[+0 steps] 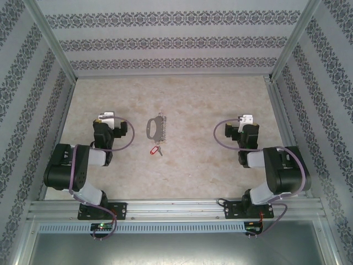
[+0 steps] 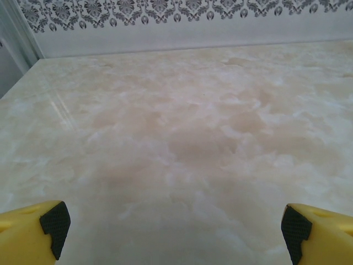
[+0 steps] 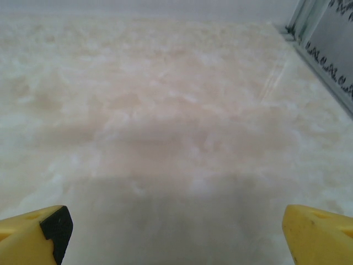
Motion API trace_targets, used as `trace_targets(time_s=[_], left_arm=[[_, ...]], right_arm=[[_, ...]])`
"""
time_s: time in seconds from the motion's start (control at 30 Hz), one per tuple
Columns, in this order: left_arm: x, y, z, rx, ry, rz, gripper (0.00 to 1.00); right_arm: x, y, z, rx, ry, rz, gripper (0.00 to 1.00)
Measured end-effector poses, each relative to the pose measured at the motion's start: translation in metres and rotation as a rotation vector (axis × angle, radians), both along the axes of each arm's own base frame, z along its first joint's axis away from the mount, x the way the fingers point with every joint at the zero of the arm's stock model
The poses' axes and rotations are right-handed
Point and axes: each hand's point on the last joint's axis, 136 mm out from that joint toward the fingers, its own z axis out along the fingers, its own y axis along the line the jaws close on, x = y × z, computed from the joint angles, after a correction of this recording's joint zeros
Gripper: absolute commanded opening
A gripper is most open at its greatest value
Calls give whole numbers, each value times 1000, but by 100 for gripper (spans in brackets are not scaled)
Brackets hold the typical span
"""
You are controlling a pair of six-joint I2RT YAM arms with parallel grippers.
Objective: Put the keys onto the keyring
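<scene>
Silver and tiny, the key itself is hard to make out from above. We read the keys (image 1: 156, 150) mostly as a red tag (image 1: 154, 149) with a thin glint at its right side, and how the two are joined is too fine to tell. They lie on the bench (image 1: 187, 171), just on the near side of the keyring (image 1: 156, 127) and seemingly not touching it. The keyring is a flat grey oval with small rings along its right edge, too small to count.

The left claw (image 1: 105, 117) sits near the keyring's left. The right claw (image 1: 246, 118) is well apart to the right, and both point toward the far wall. From above, their tips are dark blocks. In each wrist view, yellow fingers (image 2: 30, 232) with black pads (image 2: 55, 223) are cut off at the bottom corners. They are spread wide with bare bench between them, so both claws are released. Purplish cables (image 1: 215, 132) loop beside each arm.

The bench is cream, marbled and faintly glossy. Pale walls (image 1: 165, 41) with bands of dark floral pattern close it in on three sides. Aluminium rails (image 1: 176, 205) run along the near edge, where the arm bases are bolted.
</scene>
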Motion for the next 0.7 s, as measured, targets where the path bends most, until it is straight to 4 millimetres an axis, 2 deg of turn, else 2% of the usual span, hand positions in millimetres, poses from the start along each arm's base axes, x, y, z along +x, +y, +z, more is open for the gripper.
trace_targets(time_s=[0.17, 0.7], left_arm=[[-1, -3, -6, -21, 28, -23, 100], [-2, -5, -8, -25, 36, -32, 100]], right_arm=[[9, 3, 12, 25, -37, 12, 98], [8, 7, 9, 27, -23, 25, 98]])
